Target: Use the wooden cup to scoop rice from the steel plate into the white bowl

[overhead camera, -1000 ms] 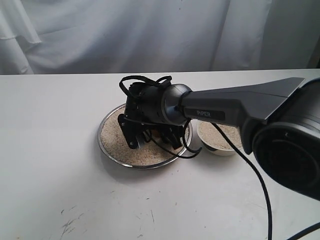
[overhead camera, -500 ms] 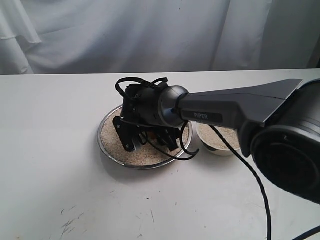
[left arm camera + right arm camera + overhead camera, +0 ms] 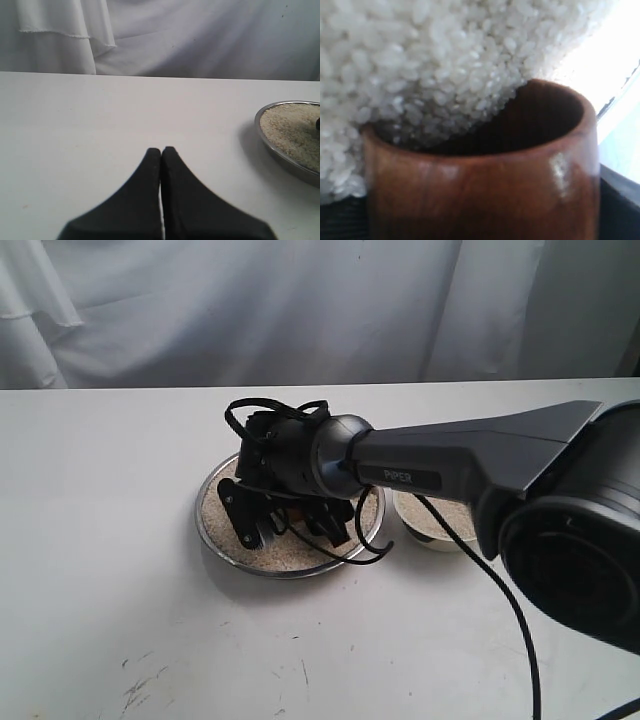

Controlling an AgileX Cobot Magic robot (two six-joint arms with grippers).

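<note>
The steel plate [image 3: 213, 538] lies mid-table, holding a layer of rice [image 3: 222, 508]. My right gripper [image 3: 290, 522] reaches across over the plate, shut on the wooden cup [image 3: 480, 190]. The cup is tipped, with its mouth pressed into the rice [image 3: 430, 75], and grains spill over its rim into the dark inside. In the exterior view the gripper hides most of the cup. Just right of the plate, partly behind the arm, stands the white bowl [image 3: 440, 532] with rice in it. My left gripper [image 3: 161, 150] is shut and empty over bare table, well short of the plate's rim [image 3: 280, 156].
The right arm's long dark link [image 3: 470, 455] and its loose black cable [image 3: 500, 580] pass over the white bowl and the table's right side. A white curtain [image 3: 300, 310] hangs behind the table's far edge. Scuff marks [image 3: 140, 685] show near the front.
My right gripper has shifted left and a little lower across the plate, pushing the cup through the rice. The left gripper has stayed shut and still.
</note>
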